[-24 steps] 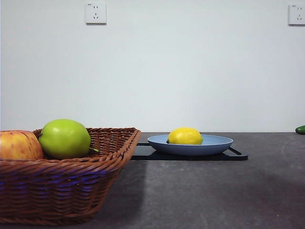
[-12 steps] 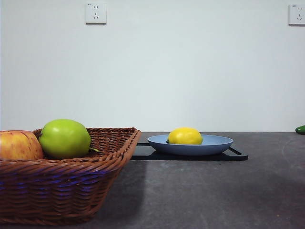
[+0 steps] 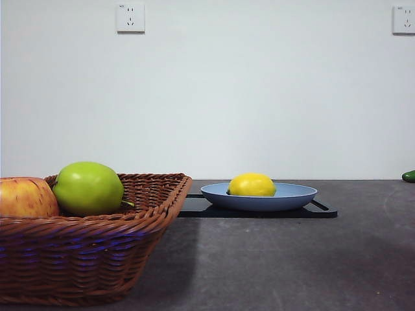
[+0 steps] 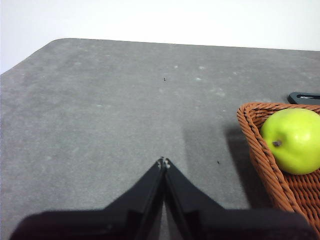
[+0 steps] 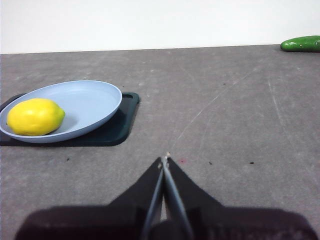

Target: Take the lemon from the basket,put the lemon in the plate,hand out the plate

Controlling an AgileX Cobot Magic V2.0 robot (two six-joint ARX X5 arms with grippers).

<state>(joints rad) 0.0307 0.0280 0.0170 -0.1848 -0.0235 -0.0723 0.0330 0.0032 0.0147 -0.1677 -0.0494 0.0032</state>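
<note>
We see the left gripper with its jaws pressed together above bare table, beside the basket holding the green apple. The right gripper is likewise closed and empty, well apart from the plate. The lemon lies in the plate, which rests on the black tray.

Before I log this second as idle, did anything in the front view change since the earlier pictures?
Nothing visibly changed. The lemon lies in the plate as before, the basket and its two apples have not moved, and no arm has entered the front view.
</note>
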